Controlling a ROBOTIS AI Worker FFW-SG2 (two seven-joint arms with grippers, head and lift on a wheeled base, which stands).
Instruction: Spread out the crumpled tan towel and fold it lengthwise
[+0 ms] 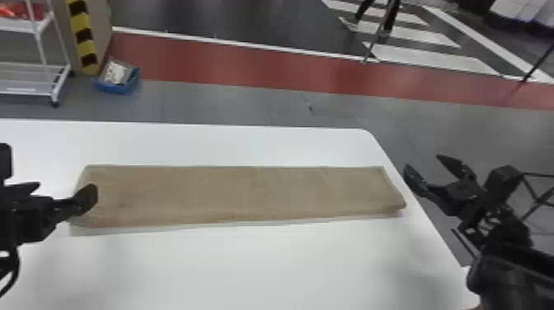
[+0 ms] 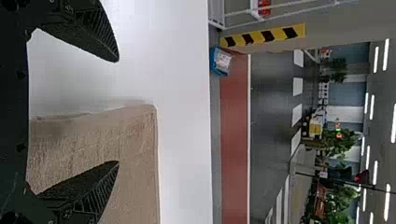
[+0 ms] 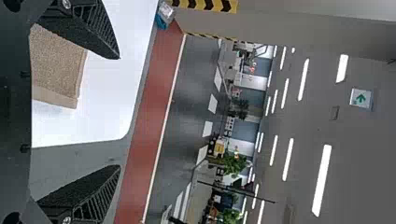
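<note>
White table, nearest. Tan cloth towel, long flat strip, mid-table. Black two-fingered left gripper, nine o'clock, jaws apart, over towel's end; black two-fingered right gripper, three o'clock, jaws spread, near table's edge. Beyond, eleven o'clock: blue box on grey floor.

Industrial-type indoor hall: hazard striping, upper left of frame; red floor lane, upper centre; ceiling strip lights.

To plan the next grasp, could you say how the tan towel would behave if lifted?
The tan towel looks like textured cloth, so it would probably droop. Its long strip shows layered edges, so the folds might slip apart.
</note>
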